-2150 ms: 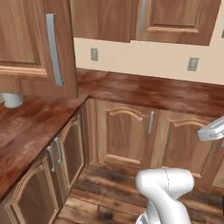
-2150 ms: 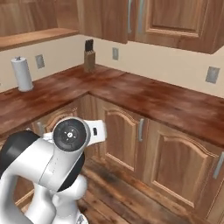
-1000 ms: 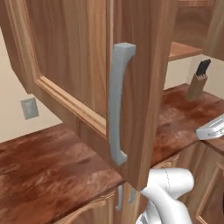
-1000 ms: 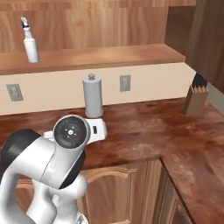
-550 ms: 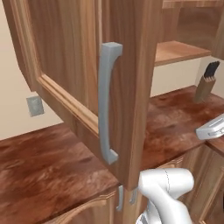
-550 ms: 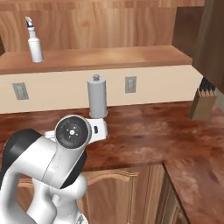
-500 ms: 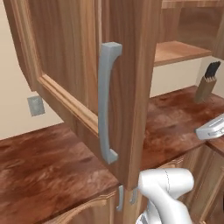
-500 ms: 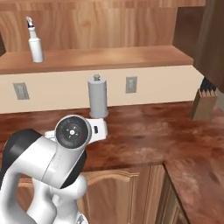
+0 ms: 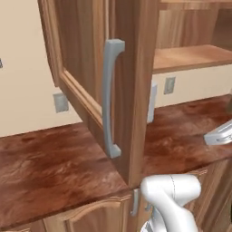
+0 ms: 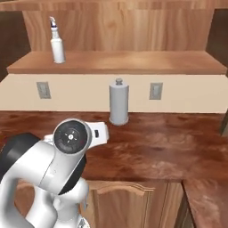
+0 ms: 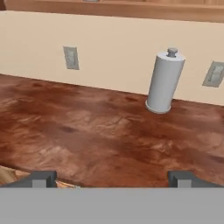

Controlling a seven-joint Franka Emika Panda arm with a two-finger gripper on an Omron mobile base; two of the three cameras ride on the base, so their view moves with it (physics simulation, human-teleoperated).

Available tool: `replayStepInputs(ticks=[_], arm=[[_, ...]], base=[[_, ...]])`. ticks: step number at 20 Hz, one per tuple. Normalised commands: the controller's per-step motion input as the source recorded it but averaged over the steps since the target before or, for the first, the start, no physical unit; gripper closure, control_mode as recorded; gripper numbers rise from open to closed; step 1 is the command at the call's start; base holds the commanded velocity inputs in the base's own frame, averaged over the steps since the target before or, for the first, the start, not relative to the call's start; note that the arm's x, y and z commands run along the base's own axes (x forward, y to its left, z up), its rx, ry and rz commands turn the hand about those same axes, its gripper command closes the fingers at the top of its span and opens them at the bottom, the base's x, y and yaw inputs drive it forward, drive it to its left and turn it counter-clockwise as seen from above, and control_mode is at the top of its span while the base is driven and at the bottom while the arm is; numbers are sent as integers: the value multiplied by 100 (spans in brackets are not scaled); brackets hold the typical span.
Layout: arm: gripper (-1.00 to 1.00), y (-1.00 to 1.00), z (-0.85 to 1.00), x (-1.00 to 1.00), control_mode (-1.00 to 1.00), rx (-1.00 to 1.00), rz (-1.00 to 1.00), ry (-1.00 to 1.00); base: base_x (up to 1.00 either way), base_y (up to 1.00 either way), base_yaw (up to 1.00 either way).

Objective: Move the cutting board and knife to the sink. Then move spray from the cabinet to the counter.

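Simulated kitchen, wood-panelled: a long reddish-brown glossy counter (image 10: 169,147) runs below a cream wall and an open wooden wall cabinet (image 10: 116,62), whose swung-out door with a grey bar handle (image 9: 111,97) crowds the left base view. Taking the grey upright paper-towel cylinder (image 10: 119,101) as landmark: up and to its left, on the cabinet shelf, stands the white spray bottle with a dark nozzle (image 10: 56,43); a wall outlet (image 10: 43,90) sits to its left, another to its right. The gripper (image 11: 111,178) hangs low before the counter edge, in front of the cylinder, fingers spread fully apart and empty. Cutting board, knife and sink are out of frame. Judged step: approaching the spray. To do it well, raise the hand to shelf height, keep clear of the door and the cylinder, and close on the bottle's body
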Motion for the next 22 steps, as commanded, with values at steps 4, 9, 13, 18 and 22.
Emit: replayStepInputs(ticks=[4, 9, 13, 18, 22], arm=[[-100, 0, 0, 0, 100, 0, 0, 0], [-100, 0, 0, 0, 100, 0, 0, 0], [-100, 0, 0, 0, 100, 0, 0, 0], [-100, 0, 0, 0, 100, 0, 0, 0], [-100, 0, 0, 0, 100, 0, 0, 0]], base=[[38, 42, 69], [62, 43, 60], [100, 19, 10], [100, 40, -4], [100, 49, -7]])
